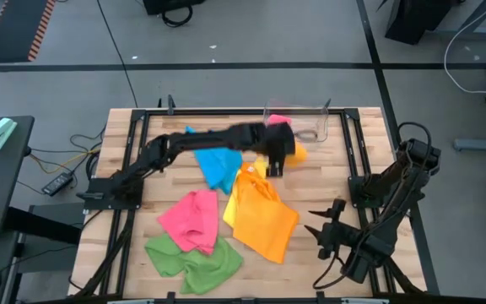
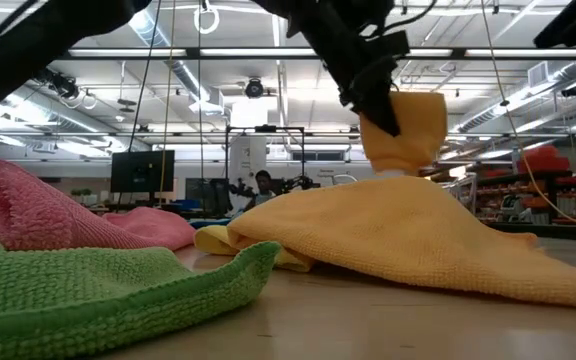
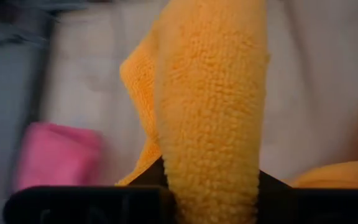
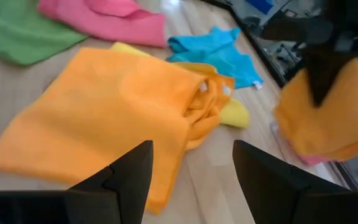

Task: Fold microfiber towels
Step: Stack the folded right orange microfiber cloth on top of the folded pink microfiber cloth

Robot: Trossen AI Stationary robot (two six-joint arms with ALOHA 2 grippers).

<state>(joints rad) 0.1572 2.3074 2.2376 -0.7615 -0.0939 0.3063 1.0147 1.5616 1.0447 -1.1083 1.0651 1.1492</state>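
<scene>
1. Lower left of the high view: green towel and pink towel, crumpled on the bench, unfolded.
2. Centre: blue towel; large orange towel spread flat.
3. Upper centre: left gripper clamped on a folded orange cloth, lifted; judged the stowing step, needing a set-down by the clear bin.
4. Lower right: right gripper open, empty, just beside the spread orange towel.
</scene>
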